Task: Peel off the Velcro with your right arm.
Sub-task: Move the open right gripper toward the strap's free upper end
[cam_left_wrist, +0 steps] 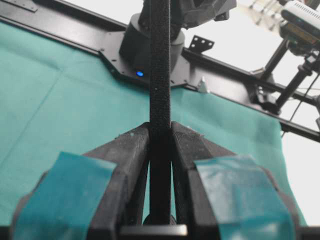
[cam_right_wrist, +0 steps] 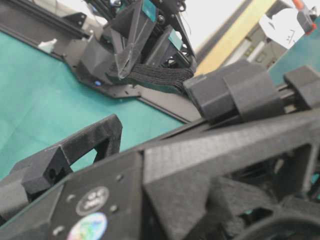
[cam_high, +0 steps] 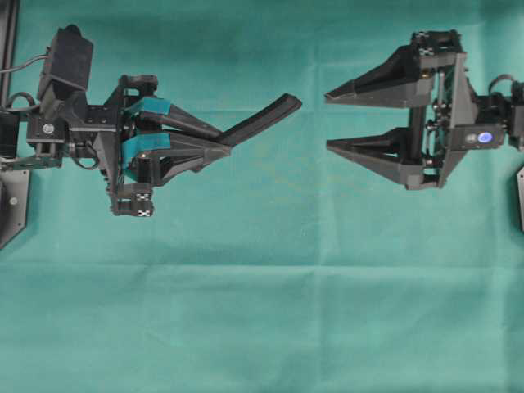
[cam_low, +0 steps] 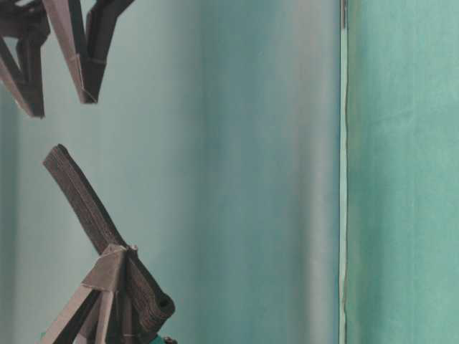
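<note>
Left hand (cam_high: 223,141), the one with teal tape on its fingers (cam_high: 151,106), is clamped tight on the Velcro (cam_high: 262,119) near the strip's lower end. Velcro sticks out past the fingertips, angled up and toward the right hand (cam_high: 327,121) in the overhead view, free end in the air above the green tabletop (cam_high: 270,295). Left wrist view: strip (cam_left_wrist: 160,90) runs straight up between the 2 pinched fingers (cam_left_wrist: 125,150). Table-level view: strip (cam_low: 86,204) tilted, its rounded end poking out below the grip. Right hand wide open, 2 plain black fingers (cam_high: 368,86) spread far apart, holding nothing, pointing at the Velcro's free end but a gap away, not touching. Shiny round sticker on the right arm (cam_high: 458,115) wrist.
</note>
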Tool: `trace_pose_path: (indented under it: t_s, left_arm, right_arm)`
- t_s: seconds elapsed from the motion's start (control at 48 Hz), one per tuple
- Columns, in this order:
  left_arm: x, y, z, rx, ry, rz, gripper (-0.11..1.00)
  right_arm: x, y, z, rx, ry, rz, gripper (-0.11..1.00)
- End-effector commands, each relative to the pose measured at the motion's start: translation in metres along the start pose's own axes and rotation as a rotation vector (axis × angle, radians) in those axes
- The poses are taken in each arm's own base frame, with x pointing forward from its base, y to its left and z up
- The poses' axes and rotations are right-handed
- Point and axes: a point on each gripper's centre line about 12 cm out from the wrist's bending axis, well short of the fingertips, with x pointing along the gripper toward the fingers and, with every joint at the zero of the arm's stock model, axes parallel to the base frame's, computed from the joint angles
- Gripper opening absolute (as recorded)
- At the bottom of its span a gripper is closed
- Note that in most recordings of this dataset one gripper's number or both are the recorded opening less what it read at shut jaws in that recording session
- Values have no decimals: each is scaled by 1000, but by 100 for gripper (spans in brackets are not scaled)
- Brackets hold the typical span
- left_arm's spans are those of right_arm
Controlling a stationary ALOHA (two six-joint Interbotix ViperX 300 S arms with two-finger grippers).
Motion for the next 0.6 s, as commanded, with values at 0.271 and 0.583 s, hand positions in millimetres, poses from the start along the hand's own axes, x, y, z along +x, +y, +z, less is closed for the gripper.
trace_pose_path:
  t_s: [0.271, 0.583]
  left_arm:
    - [-1, -4, 9, 3, -31, -13, 11]
    - [-1, -3, 9, 3, -29, -10, 11]
  right_arm:
    - [8, -9, 6, -10, -18, -16, 87]
    - [10, -10, 2, -9, -5, -18, 87]
